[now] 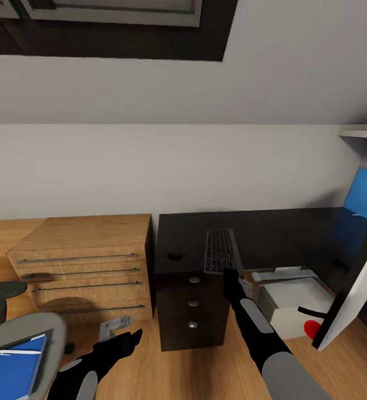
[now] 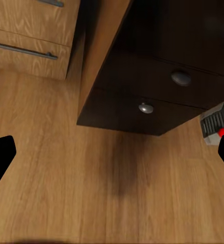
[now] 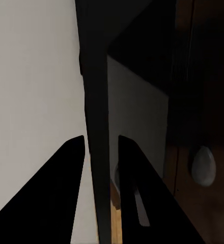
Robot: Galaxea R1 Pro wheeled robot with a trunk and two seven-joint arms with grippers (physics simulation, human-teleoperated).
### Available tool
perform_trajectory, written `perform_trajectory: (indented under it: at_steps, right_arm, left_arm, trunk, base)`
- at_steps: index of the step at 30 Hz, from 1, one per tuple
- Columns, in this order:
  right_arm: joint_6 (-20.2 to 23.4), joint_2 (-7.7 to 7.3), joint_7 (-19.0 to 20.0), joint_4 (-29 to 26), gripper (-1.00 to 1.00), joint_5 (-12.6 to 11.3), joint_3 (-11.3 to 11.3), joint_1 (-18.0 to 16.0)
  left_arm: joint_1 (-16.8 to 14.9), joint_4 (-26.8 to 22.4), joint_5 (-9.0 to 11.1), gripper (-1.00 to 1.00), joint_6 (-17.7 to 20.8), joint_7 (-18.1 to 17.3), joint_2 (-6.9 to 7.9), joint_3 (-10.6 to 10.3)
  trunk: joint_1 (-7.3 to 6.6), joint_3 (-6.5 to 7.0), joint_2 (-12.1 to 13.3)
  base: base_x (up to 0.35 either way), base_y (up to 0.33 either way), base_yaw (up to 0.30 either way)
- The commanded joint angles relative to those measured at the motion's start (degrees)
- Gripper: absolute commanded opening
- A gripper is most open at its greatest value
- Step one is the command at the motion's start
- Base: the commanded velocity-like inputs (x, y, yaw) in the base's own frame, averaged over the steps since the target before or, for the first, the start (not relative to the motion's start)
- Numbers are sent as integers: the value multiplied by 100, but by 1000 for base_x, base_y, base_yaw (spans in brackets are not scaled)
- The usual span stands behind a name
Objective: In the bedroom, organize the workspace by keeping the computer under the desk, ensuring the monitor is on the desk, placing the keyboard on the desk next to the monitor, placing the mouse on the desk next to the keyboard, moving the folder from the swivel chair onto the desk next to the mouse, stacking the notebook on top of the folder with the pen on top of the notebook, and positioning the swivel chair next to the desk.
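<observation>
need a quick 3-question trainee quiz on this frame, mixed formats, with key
1. Fill in: the blue folder lies on the seat of the ____.
2. True or false: the mouse sits on the desk.
3. What is the right gripper closed on? A) keyboard B) mouse C) folder

Key:
1. swivel chair
2. True
3. A. In the right wrist view its fingers flank the keyboard's thin dark edge.
</observation>
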Motion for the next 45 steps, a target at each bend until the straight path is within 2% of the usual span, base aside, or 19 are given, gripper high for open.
perform_trajectory:
  at_steps: [1,13,16,21,25,32,35,42,45]
  right_arm:
    - [-31,-1,-324,22,-100,-97,5,-2]
    - [4,-1,-330,63,-100,-92,5,15]
    - [227,-1,-331,64,-100,-93,5,16]
    - [971,-13,-323,63,-100,-94,-8,16]
    - [1178,-18,-316,63,-100,-86,-19,19]
    - [1211,-25,-322,63,-100,-85,-21,25]
    - [1211,-22,-322,63,-100,-83,-21,25]
    - [1211,-50,-322,63,-100,-80,-202,32]
    - [1211,-83,-322,63,-100,-84,-210,33]
  left_arm:
    - [-4,-7,59,100,22,54,0,-4]
    - [-4,-7,62,100,22,53,0,-4]
    - [-4,-4,62,100,26,53,0,-4]
    - [-4,-6,62,100,29,50,0,-4]
    - [-4,-6,62,100,30,50,0,8]
    - [-4,-45,72,100,22,45,1,37]
    - [-4,-49,76,100,22,45,0,33]
    - [-4,-51,75,100,24,54,0,32]
    - [-4,-51,74,100,25,54,0,32]
  trunk:
    - [1,-7,-2]
    - [1,-7,-2]
    - [1,-7,-2]
    - [1,-7,-2]
    - [1,-7,-2]
    - [1,-7,-2]
    - [67,-61,-123]
    - [221,-186,-403]
    - [221,-186,-403]
  base:
    - [233,1,0]
    - [189,0,0]
    - [58,0,0]
    - [12,0,0]
    - [1,0,0]
    - [0,0,0]
    - [0,0,0]
    - [0,0,0]
    - [0,0,0]
